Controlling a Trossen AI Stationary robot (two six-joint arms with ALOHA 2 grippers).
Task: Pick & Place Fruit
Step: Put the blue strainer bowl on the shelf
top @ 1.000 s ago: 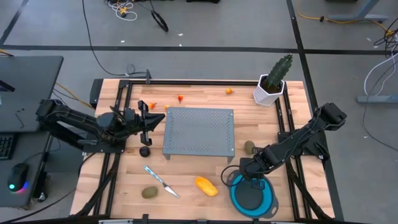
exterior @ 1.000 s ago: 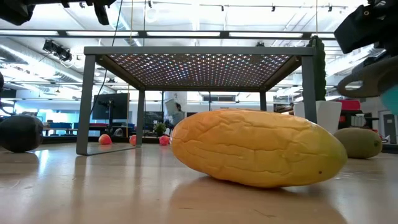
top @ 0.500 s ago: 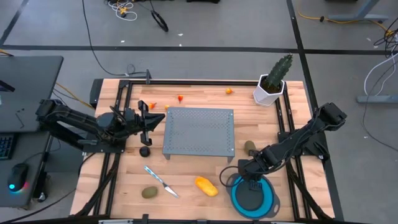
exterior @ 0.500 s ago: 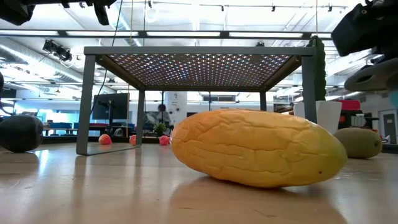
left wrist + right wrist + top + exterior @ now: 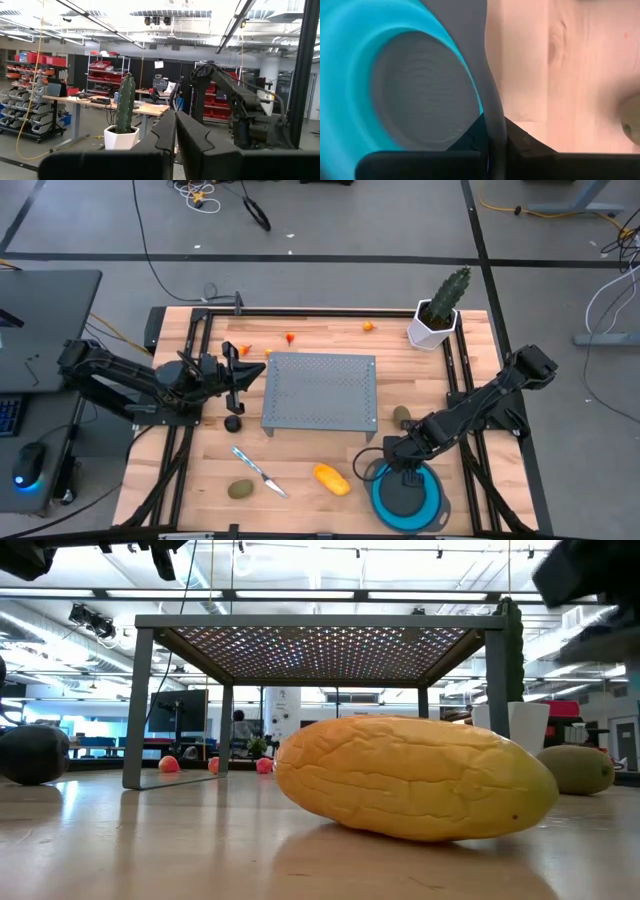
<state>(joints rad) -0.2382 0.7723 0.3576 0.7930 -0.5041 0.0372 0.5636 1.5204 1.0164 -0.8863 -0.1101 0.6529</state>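
Right gripper (image 5: 403, 463), fingers together, holds the blue bowl's (image 5: 436, 498) rim; next pick, seemingly the yellow-orange fruit (image 5: 331, 478) just beside it, requires reopening.

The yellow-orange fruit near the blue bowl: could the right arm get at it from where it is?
Probably yes. The right hand, shut on the blue bowl's rim, sits just beside the yellow-orange fruit, with bare wood between them. It would have to let go first.

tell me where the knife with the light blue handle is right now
In the high view the knife lies flat on the table's front left part, between the olive-brown fruit and the yellow-orange fruit.
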